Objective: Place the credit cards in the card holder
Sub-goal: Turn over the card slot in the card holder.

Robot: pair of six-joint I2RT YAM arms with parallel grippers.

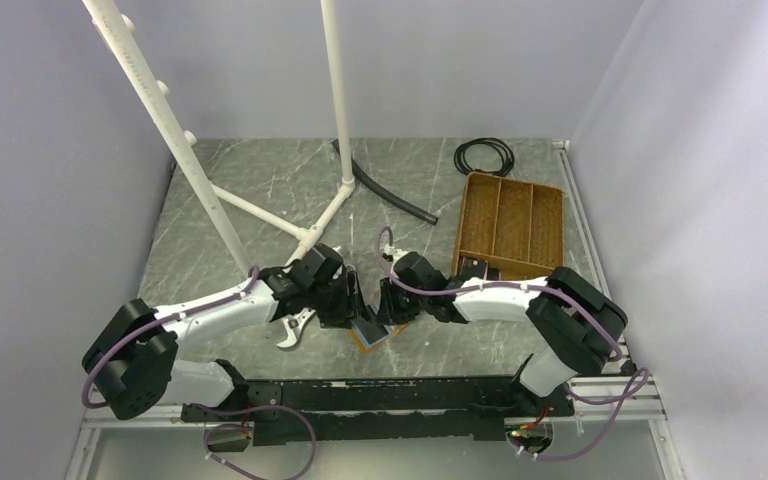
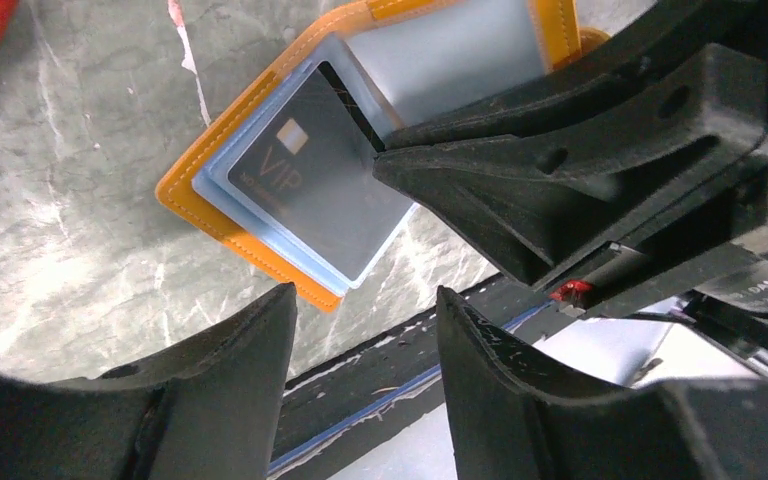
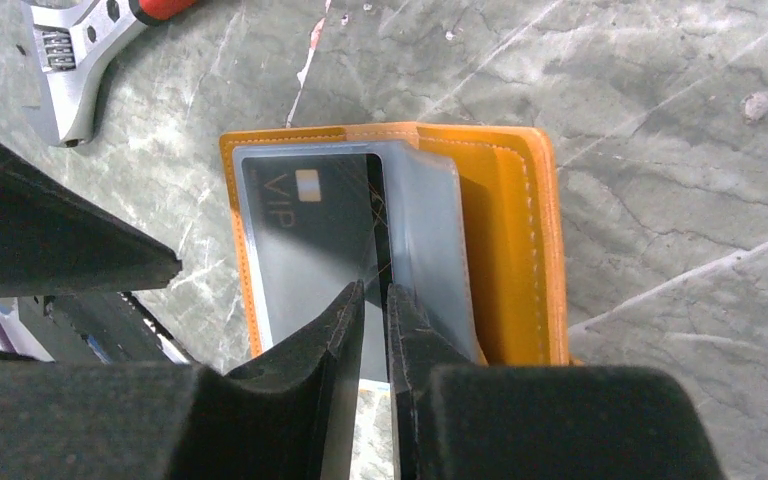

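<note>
Access to the card holder point(image 3: 500, 200) is tight. The right gripper point(image 3: 375, 290) stands over its middle with jaws nearly together. The left gripper point(image 2: 365, 292), jaws apart, crowds one corner. An adjustable wrench point(image 1: 295, 328) lies near its left side, and the black rail point(image 1: 390, 392) runs close along the near side. Bare table point(image 1: 260, 180) borders the holder's far edge. Farther back, passage narrows between the white pipe frame point(image 1: 290, 215), a black hose point(image 1: 390, 195) and the brown tray point(image 1: 509, 226).
</note>
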